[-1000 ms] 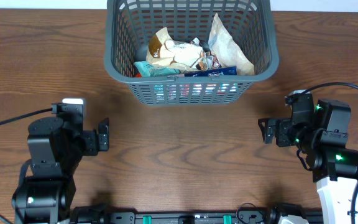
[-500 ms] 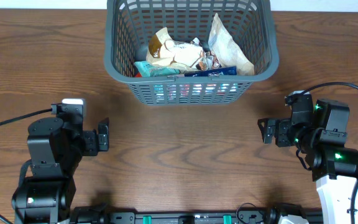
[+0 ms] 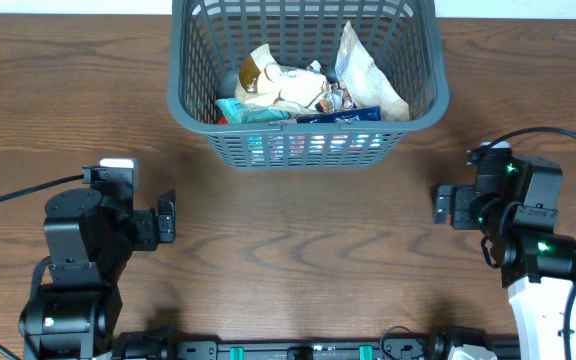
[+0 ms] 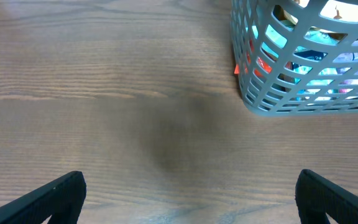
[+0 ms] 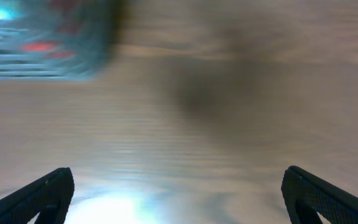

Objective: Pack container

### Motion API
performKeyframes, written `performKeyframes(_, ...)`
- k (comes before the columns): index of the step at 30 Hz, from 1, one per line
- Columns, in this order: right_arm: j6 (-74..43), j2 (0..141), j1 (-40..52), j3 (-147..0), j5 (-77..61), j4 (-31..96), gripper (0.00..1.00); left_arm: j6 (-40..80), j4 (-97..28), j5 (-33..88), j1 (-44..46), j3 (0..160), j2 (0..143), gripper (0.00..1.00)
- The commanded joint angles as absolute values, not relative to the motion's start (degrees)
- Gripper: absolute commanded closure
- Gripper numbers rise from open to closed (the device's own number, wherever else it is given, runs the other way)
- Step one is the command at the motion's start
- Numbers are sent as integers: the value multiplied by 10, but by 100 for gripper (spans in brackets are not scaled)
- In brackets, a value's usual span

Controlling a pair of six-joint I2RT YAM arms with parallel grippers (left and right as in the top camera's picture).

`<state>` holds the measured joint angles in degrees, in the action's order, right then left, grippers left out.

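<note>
Container: we see the grey-green slotted basket at the far middle of the wooden table, standing upright, its back rim cut off by the top of the overhead view.
Contents: snack packets piled loosely on its floor – a tan and white packet in the middle, a pale pouch leaning toward the right wall, a teal packet and a dark blue packet along the front wall.
Fill: the pile stays below the rim; we see more colours through the front slots but cannot tell how many packets lie beneath.
Left gripper: jaws wide apart, nothing between them, low on the left and well short of the basket.
Right gripper: jaws also spread and empty, on the right side; its wrist view is blurred.
Open room: bare wood runs between the two arms and up to the basket's front wall – a broad strip.
Edges: a black cable trails off the left edge, and another cable loops behind the right arm.
</note>
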<state>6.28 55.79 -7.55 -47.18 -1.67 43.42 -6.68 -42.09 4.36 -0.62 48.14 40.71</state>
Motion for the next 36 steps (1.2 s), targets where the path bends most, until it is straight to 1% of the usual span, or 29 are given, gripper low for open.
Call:
performKeyframes(1, 52, 566, -76, -468, 153, 434, 1, -74, -422, 50, -6, 480, 407, 1)
performKeyframes(8, 51, 556, -74, -468, 142, 442, 1, -74, -422, 50, -6, 480, 407, 1)
performKeyframes(11, 51, 526, -67, -468, 72, 443, 1, -74, -422, 50, -6, 480, 407, 1)
performKeyframes(15, 52, 452, -39, -467, -35, 425, 1, -74, -422, 50, -6, 480, 407, 1)
performKeyframes(21, 66, 313, 1, -447, -48, 371, 1, -74, -422, 50, -6, 480, 407, 1)
performKeyframes(24, 69, 244, 2, -411, -44, 336, 1, -74, -422, 50, -6, 480, 407, 1)
performKeyframes(28, 65, 169, 2, -329, -43, 256, 1, -74, -422, 50, -6, 480, 407, 1)
performKeyframes(33, 21, 109, 4, -218, -44, 142, 1, -74, -422, 50, -6, 480, 407, 1)
performKeyframes(36, 23, 87, 11, -177, -43, 107, 1, -74, -422, 50, -6, 480, 407, 1)
